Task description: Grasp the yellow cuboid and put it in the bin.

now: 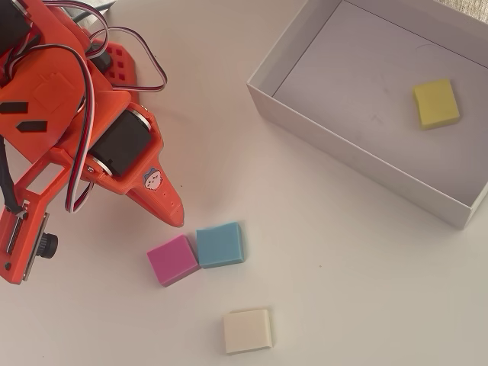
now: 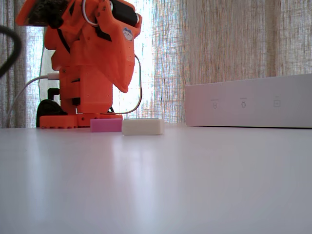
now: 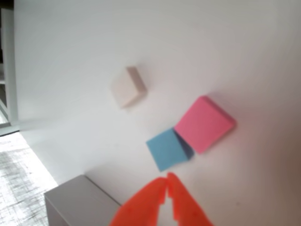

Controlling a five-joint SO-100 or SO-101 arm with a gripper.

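Already in the bin: small matte yellow foam cuboid (image 1: 436,103) lies flat on the pale grey-lilac floor of the shallow white rectangular bin (image 1: 358,156), well apart from the jaws.

Orange two-finger jaws (image 3: 167,180) closed tip to tip, gripping nothing, raised above the white desk (image 1: 343,282) in the fixed view. Just beyond the tips in the wrist view: flat blue foam block (image 3: 166,149) touching flat pink foam block (image 3: 205,123) corner to corner. Cream-white foam block (image 3: 128,86) farther out, apart from both. Bin corner shows beside the jaws in the wrist view.
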